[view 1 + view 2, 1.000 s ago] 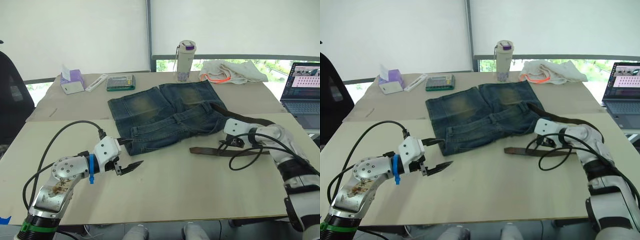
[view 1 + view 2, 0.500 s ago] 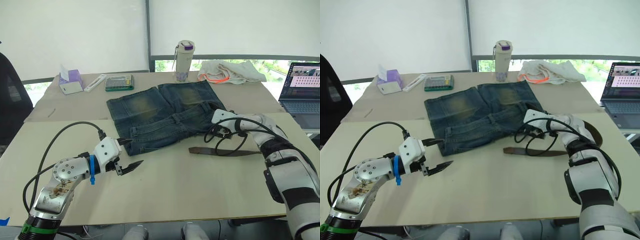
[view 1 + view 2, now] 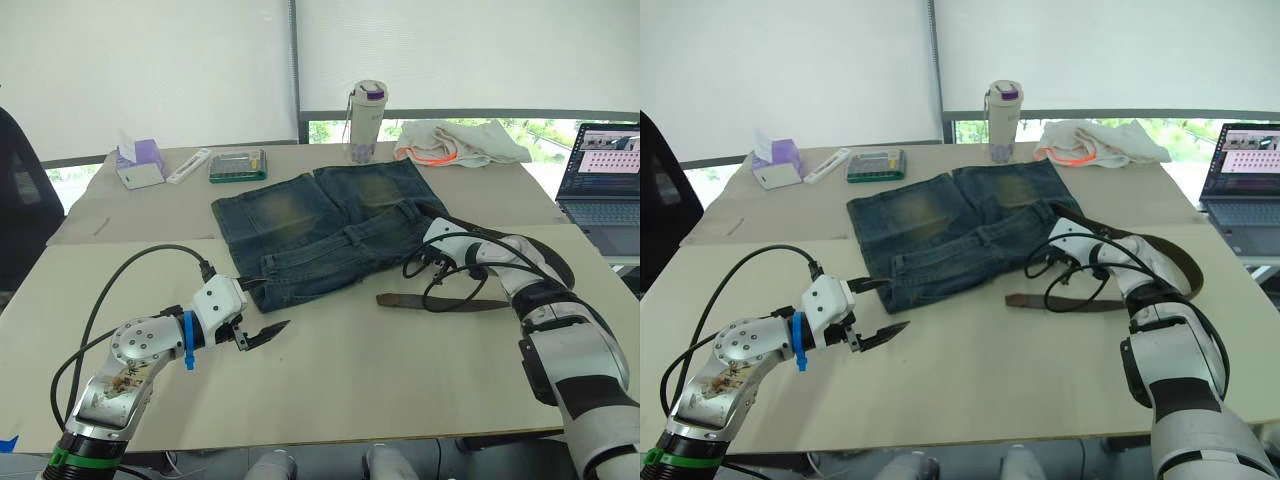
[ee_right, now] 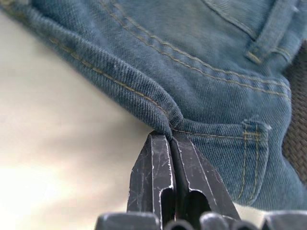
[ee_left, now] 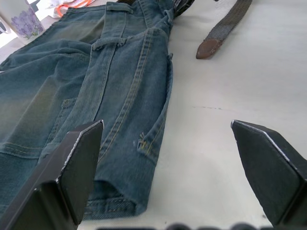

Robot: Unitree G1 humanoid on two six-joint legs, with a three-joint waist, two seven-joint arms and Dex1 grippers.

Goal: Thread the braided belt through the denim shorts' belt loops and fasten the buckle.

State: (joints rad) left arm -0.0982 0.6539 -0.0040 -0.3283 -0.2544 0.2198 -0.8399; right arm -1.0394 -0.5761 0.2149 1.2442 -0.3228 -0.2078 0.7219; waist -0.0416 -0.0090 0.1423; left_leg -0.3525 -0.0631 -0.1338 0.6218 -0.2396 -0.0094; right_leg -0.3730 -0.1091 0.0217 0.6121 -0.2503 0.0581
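While the denim shorts (image 3: 320, 225) lie flat on the worktop (image 3: 400, 370), the right pincer (image 4: 171, 143) has its fingers pressed together on a fold of denim at the waistband edge. Just beside it, the braided belt (image 3: 440, 299) lies on the worktop, curving round the right arm to the shorts' right side. Near the waistband's other end, the left pincer (image 3: 262, 331) hovers with fingers spread wide, touching nothing.
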